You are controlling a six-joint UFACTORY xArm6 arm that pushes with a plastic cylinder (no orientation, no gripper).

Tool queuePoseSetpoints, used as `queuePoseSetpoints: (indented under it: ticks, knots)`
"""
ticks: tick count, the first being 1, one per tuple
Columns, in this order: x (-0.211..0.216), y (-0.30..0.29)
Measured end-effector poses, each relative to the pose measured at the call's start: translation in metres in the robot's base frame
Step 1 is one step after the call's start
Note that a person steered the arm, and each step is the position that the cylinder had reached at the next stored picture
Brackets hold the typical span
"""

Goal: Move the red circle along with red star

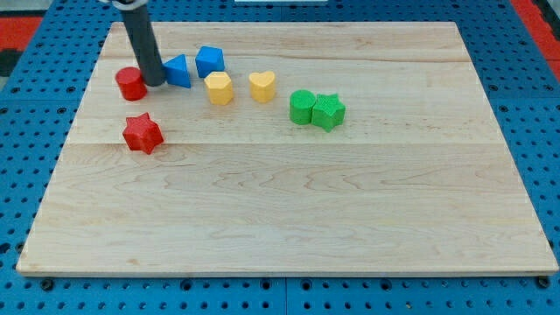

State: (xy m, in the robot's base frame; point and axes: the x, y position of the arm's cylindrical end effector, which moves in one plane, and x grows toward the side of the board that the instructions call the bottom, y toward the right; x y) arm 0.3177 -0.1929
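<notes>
Camera view shows us our tip [156, 83] touching the right edge of the red circle [130, 84] on the desk [289, 210], between it and the blue triangle [178, 71]. We carry no hand, only this rod. Below the red circle, apart from it, sits the red star [142, 133].

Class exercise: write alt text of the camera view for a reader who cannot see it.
My tip sits between the red circle and a blue triangular block at the wooden board's upper left, with the red star just below. Right of these lie a blue block, two yellow blocks and two touching green blocks.
</notes>
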Motion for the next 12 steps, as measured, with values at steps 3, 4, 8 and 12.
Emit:
queuePoseSetpoints:
  ticks: [3,4,8,12]
  knots:
    - [-0.033,-0.019]
    - [0.015,-0.033]
    - [0.117,-0.023]
    - [0.088,-0.017]
